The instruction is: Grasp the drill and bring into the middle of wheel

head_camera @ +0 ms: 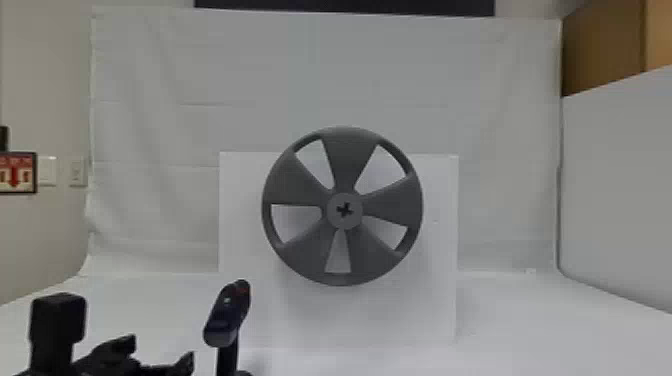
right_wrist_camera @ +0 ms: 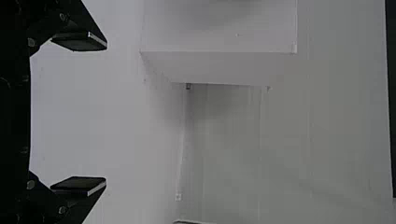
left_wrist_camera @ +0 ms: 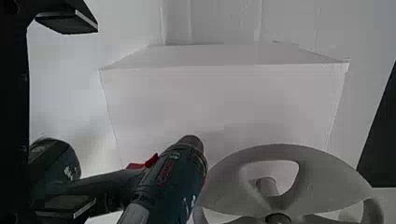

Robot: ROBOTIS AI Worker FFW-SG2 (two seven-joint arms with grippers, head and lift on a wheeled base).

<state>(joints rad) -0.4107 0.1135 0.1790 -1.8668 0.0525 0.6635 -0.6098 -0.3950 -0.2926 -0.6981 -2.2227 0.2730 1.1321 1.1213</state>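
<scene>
- Head view, reading the clock from the hub (head_camera: 353, 223) of the wheel (head_camera: 347, 155): at nine o'clock, one red and white sign (head_camera: 25, 182) and, right of it, two wall plates (head_camera: 48, 171).
- Just short of eight o'clock, the left gripper (head_camera: 162, 350); its two fingers stand wide apart and are clamped on nothing.
- Between seven and eight o'clock, one drill (head_camera: 227, 312), at the left gripper's two o'clock. It looks dark and roughly upright, body above handle, its nose turned forward and tipped toward one o'clock.
- In the left wrist view the drill shows a dark blue body, one dark chuck (left_wrist_camera: 191, 141), one red switch (left_wrist_camera: 144, 162) and a bulky dark battery (left_wrist_camera: 55, 158). The handle partly overlaps one finger; whether they touch, I cannot tell.
- At the clock's centre, one matt grey wheel, upright and round: five broad spokes, five openings, one dark cross-shaped recess in the hub. One white block (head_camera: 245, 300) stands behind it.
- At two o'clock, one brown cabinet (head_camera: 605, 55).
- Right wrist view: the right gripper (right_wrist_camera: 98, 114), two flat black fingers well apart, with nothing between them.
</scene>
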